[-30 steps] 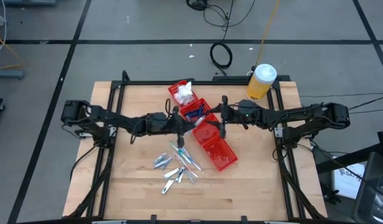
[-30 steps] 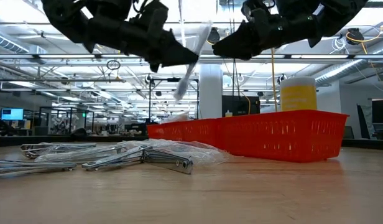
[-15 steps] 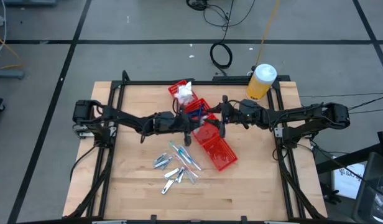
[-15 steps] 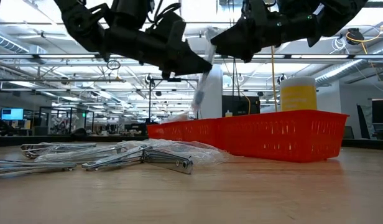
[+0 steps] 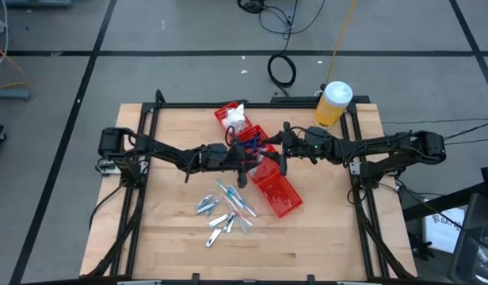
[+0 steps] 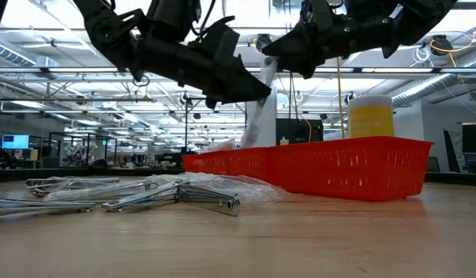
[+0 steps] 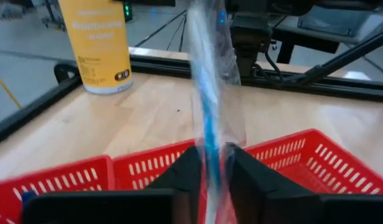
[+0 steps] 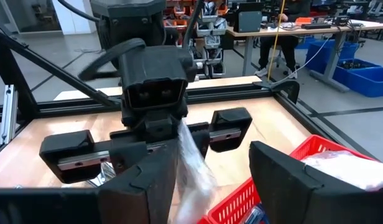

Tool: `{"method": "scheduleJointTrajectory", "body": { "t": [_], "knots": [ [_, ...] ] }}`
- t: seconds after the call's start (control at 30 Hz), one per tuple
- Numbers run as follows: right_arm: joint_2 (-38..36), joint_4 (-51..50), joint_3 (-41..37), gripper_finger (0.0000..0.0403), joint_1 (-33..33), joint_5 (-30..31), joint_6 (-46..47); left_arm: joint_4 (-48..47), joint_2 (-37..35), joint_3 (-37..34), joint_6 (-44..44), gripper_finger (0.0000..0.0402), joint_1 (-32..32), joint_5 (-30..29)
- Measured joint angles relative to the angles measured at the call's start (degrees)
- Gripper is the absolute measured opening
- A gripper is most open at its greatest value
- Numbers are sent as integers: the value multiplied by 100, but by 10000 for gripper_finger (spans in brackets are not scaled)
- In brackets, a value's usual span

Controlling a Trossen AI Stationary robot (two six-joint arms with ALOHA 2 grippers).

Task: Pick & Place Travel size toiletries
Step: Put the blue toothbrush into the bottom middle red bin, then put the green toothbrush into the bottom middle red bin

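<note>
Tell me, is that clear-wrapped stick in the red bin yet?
Not yet: the clear-wrapped stick hangs between the left end effector fingers above the red bin.

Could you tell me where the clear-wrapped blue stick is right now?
The clear-wrapped blue stick hangs between the left tool's fingers above the red plastic bins at the table's middle.

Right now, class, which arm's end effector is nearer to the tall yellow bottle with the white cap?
The right. The right end effector hovers over the red bins, nearer the tall yellow bottle at the table's far right corner; the left end effector hangs farther left.
</note>
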Motion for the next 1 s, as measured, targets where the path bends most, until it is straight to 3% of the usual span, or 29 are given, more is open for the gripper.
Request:
{"method": "scheduleJointTrajectory", "body": {
  "t": [0.3,0.47,0.67,0.83,1.0],
  "knots": [
    [0,3,0,187,0,2,-2,-273,-4,0,-201,201,9,-182],
    [0,90,0,187,-2,2,-17,-286,-4,-2,-81,246,9,-201],
    [0,456,0,187,-4,2,-16,-289,-4,-2,-18,268,9,-203],
    [-2,663,0,187,-2,2,-17,-339,-33,-2,217,263,9,-201],
    [-2,592,0,187,-2,-7,-19,-1332,-575,-4,410,252,-50,24]
  ]
}}
